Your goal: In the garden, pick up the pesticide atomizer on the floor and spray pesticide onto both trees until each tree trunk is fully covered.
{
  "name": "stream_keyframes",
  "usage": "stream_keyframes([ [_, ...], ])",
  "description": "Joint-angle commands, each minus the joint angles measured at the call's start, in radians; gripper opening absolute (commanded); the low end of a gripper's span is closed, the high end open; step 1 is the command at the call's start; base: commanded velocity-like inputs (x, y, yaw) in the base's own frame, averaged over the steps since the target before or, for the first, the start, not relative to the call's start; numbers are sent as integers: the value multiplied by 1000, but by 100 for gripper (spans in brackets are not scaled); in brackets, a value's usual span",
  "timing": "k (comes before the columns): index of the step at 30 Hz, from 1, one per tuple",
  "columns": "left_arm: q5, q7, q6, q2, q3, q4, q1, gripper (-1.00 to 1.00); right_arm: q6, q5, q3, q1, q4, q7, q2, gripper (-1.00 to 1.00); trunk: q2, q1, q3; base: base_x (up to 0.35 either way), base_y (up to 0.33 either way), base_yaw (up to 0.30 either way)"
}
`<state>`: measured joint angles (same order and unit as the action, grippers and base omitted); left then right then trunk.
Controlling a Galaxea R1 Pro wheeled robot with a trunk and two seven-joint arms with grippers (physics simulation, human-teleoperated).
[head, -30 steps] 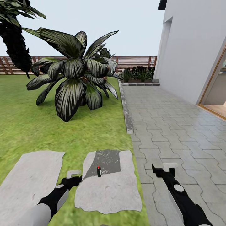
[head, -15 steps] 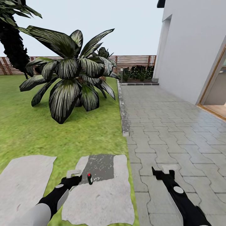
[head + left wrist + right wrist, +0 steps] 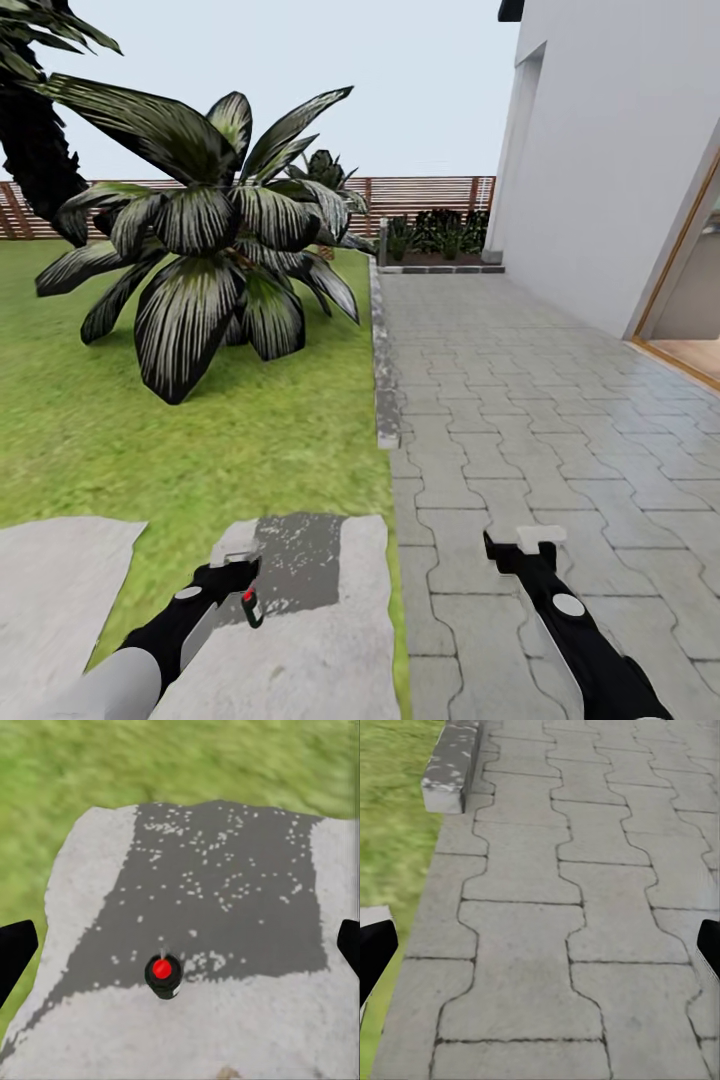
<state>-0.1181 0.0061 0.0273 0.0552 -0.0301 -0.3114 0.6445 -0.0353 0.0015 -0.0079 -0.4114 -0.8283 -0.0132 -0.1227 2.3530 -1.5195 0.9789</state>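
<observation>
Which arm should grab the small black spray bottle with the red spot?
Left. The left gripper hangs open right beside the small black spray bottle on the grey stepping stone; the right gripper is over paving, well off.

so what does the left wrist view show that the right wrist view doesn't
Left wrist view: the pesticide atomizer standing upright on a grey stepping stone, at the edge of a dark patch dotted with pale specks. Right wrist view: interlocking grey pavers and a stone kerb end. Both share green grass at the margins and dark, spread claw fingertips at the frame sides.
</observation>
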Motion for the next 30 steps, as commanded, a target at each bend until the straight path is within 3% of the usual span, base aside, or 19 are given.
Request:
stream_keyframes([
  [1, 0, 0, 0, 0, 1, 0, 0, 100, 0, 0, 0, 0, 0, 0, 0, 100, 0, 0, 0, 284, -203, 0],
  [7, 1, 0, 0, 1, 4, 0, 0, 100, 0, 0, 0, 0, 0, 0, 0, 100, 0, 0, 0, 275, -94, 0],
  [15, 1, 0, 3, 2, 3, 0, 0, 100, 0, 1, -1, 0, 0, 0, 0, 100, 0, 0, 2, 37, -5, 0],
  [21, 3, 0, 50, 2, 0, 6, 0, 100, 0, 1, -3, 0, 0, -1, 0, 100, 42, -23, 29, 1, 0, 0],
  [30, 3, 0, 54, 2, 1, 9, 0, 100, 0, 2, -3, 0, 0, -2, 1, 100, 105, -58, 71, 0, 0, 0],
])
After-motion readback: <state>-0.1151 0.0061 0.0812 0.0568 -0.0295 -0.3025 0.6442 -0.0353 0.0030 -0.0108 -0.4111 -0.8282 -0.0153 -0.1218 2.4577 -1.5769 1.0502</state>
